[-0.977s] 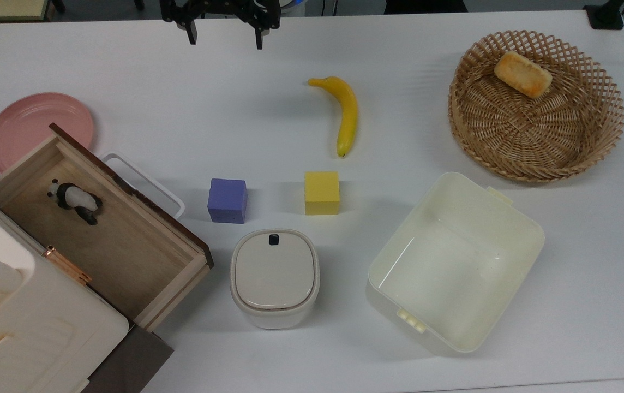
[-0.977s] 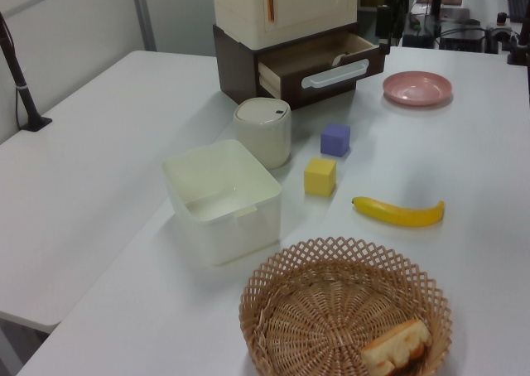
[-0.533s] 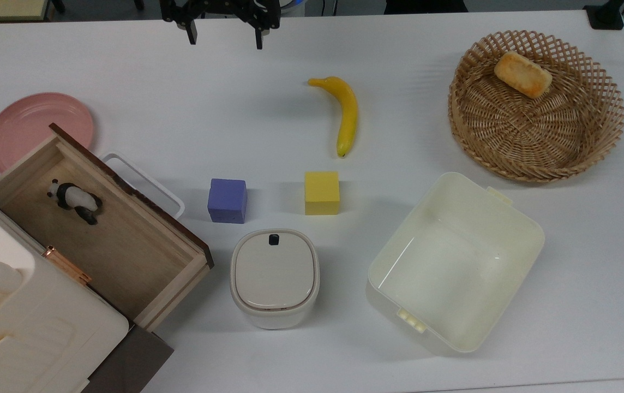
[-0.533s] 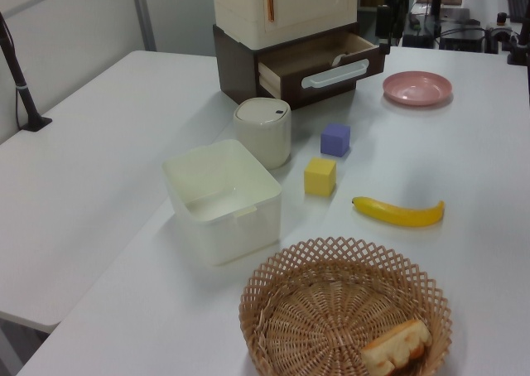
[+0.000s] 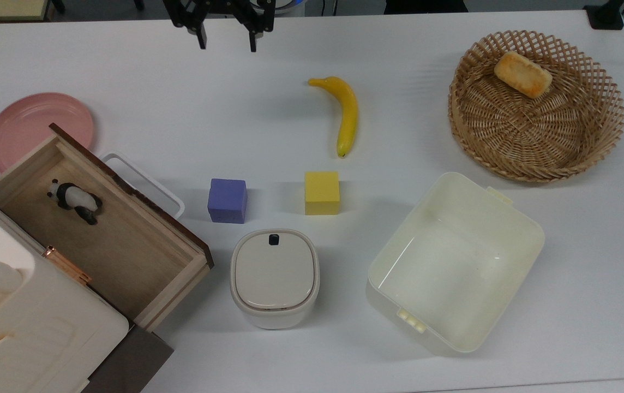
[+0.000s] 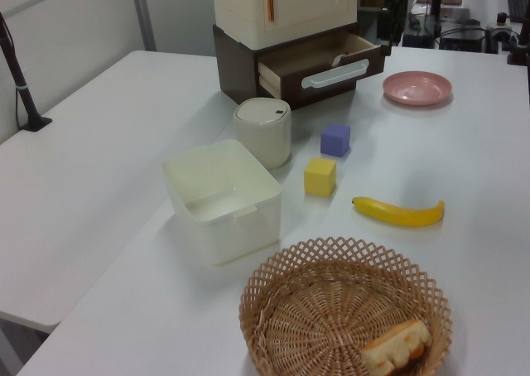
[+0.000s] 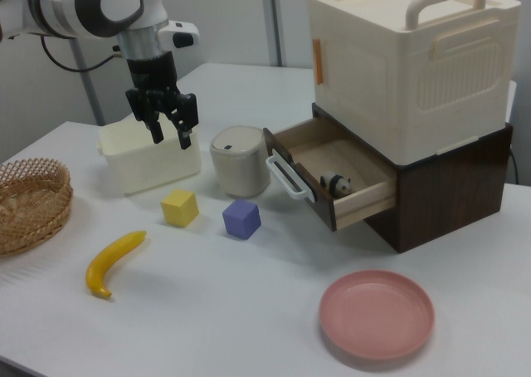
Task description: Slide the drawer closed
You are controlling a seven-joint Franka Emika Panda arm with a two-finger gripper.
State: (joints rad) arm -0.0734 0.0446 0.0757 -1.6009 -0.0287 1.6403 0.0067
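**Drawer: open, untouched, closing not begun**

Item 1. The drawer (image 5: 99, 229): pulled well out of the dark cabinet (image 7: 452, 190), under the cream box (image 7: 411, 57) stacked on top. Light-wood tray, dark front panel, white loop handle (image 5: 145, 183) facing the table's middle. A small panda figure (image 5: 75, 199) stands inside, near the drawer's plate-side end.

Item 2. My gripper (image 5: 226, 39): fingers parted, holding nothing, hanging above the table well away from the drawer front, at the top view's upper edge. No contact with handle or panel.

Item 3. Beside the drawer: pink plate (image 5: 36, 128) close to its side; purple cube (image 5: 227, 200) just off the handle; lidded white container (image 5: 274, 278) near its front corner. Farther off: yellow cube (image 5: 322, 192), banana (image 5: 345, 114), cream bin (image 5: 456, 262), basket (image 5: 595, 147).

Status: nothing done. Remaining, by my judgement: travel to the front panel, press against it, push the tray fully in.
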